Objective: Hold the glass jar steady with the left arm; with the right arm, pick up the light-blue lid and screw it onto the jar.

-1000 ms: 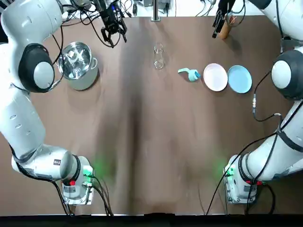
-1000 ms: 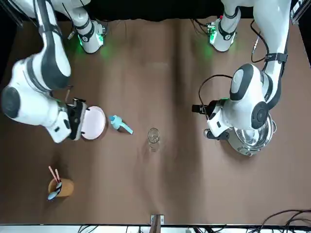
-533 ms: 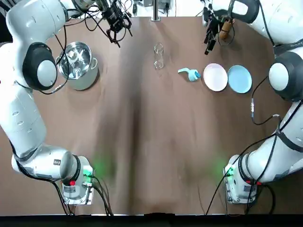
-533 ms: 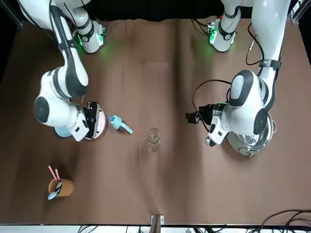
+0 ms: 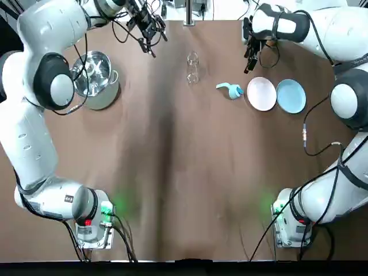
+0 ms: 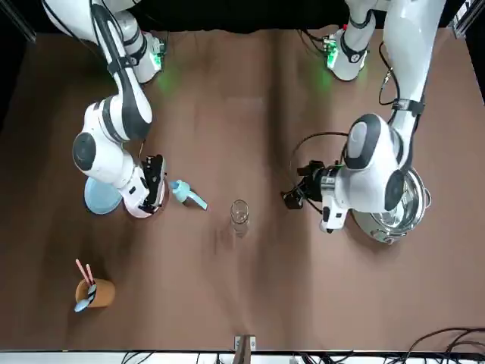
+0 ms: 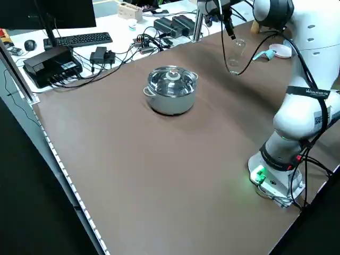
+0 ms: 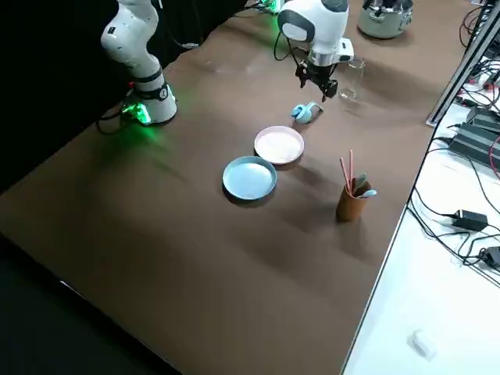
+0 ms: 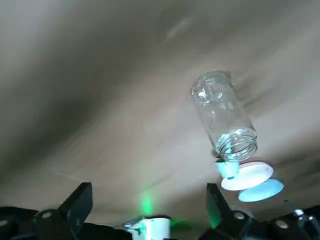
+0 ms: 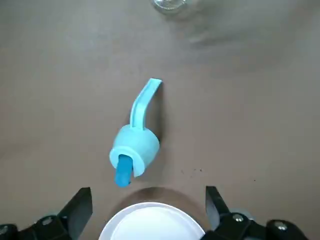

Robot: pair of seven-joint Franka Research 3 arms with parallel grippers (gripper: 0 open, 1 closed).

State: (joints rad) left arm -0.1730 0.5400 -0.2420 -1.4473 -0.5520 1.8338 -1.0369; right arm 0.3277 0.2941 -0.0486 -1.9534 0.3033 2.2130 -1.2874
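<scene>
Glass jar (image 5: 192, 68) stands between open left gripper (image 9: 148, 190) and open right gripper (image 10: 148, 191), light-blue lid (image 10: 135, 147) near the latter.

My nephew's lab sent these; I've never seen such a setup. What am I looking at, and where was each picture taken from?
A white left arm and right arm stand at a brown table. The pictures come from overhead, across the table, each side and each wrist. On the table: a clear glass jar, a light-blue lid with a spout, a white round plate, a light-blue round plate, a steel pot with a glass lid, a brown cup of utensils. The left end effector hovers between pot and jar, the right end effector high above the white plate; both are open and hold nothing.
</scene>
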